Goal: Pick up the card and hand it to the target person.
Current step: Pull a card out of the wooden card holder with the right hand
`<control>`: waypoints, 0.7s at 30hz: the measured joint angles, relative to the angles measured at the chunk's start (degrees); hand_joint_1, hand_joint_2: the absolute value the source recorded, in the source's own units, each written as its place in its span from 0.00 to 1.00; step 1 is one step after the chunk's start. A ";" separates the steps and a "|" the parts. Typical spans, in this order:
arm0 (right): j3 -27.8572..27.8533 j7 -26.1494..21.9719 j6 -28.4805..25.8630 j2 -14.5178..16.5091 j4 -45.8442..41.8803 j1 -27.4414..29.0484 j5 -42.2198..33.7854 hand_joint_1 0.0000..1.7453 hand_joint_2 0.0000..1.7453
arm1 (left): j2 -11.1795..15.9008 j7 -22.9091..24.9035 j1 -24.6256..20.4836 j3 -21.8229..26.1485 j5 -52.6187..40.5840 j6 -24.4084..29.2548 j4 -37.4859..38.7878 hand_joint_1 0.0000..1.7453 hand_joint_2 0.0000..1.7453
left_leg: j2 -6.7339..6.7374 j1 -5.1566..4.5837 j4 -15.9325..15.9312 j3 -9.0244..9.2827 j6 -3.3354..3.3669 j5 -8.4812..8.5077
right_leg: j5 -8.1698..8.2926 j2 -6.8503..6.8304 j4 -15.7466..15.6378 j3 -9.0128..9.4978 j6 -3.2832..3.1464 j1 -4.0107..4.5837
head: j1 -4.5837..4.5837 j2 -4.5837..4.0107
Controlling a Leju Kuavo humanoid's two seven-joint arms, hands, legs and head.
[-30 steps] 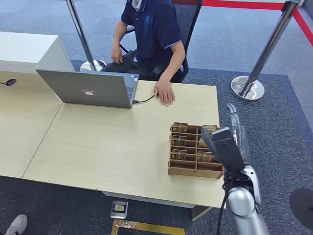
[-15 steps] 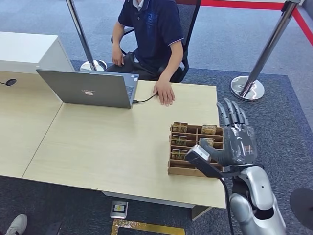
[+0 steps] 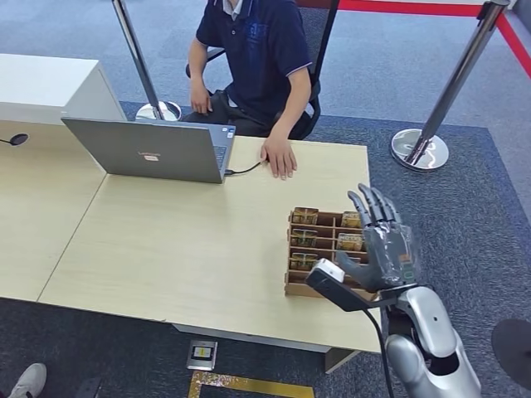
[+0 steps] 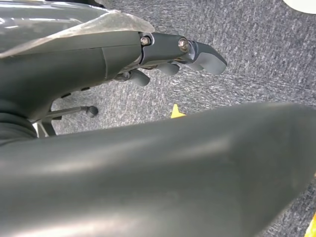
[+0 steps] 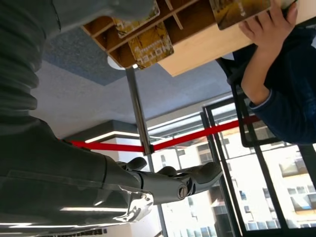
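Cards (image 3: pixel 304 239): stood in the slots of the wooden rack (image 3: pixel 313 286), just beside and under the right hand.
Right hand (image 3: pixel 382 240): raised over the rack's right end, fingers spread, holding nothing.
Left hand (image 4: pixel 175 49): hangs over carpet, fingers loosely apart, holding nothing.
Person's hand (image 3: pixel 279 157): flat on the bench (image 3: pixel 187 240), beyond the rack.

Cards (image 3: pixel 304 215) with brown and gold print, standing on edge in the slots of a wooden rack (image 3: pixel 313 288) near the right end of the table. Several slots filled, in two columns; some at the right partly hidden behind the right hand (image 3: pixel 382 245). Seated across the table, the target person (image 3: pixel 263 58), one hand flat on the tabletop.
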 joint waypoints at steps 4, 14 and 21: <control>-0.01 0.73 -0.46 0.04 1.83 0.95 -0.39 0.59 1.00 | 0.02 -0.01 0.08 0.07 0.19 -0.01 0.03 0.00 0.00 | 0.00 0.00 0.00 0.00 0.00 0.00 | 0.00 0.00 0.00 0.00 0.00 0.00 | 0.01 0.00; -0.91 1.24 -0.91 0.54 4.31 3.13 0.00 0.36 1.00 | 0.02 0.01 0.30 0.76 0.38 -0.35 0.18 0.00 0.00 | 0.00 0.00 0.00 -0.01 0.00 0.00 | 0.00 0.00 0.00 -0.01 0.00 0.00 | 0.01 0.00; -1.37 1.41 -1.07 0.69 4.39 4.19 0.27 0.31 1.00 | 0.02 0.01 0.28 0.96 0.25 -0.53 0.29 0.00 0.00 | 0.00 0.00 0.00 0.00 0.00 0.00 | 0.00 0.00 0.00 -0.02 0.00 0.00 | 0.00 0.00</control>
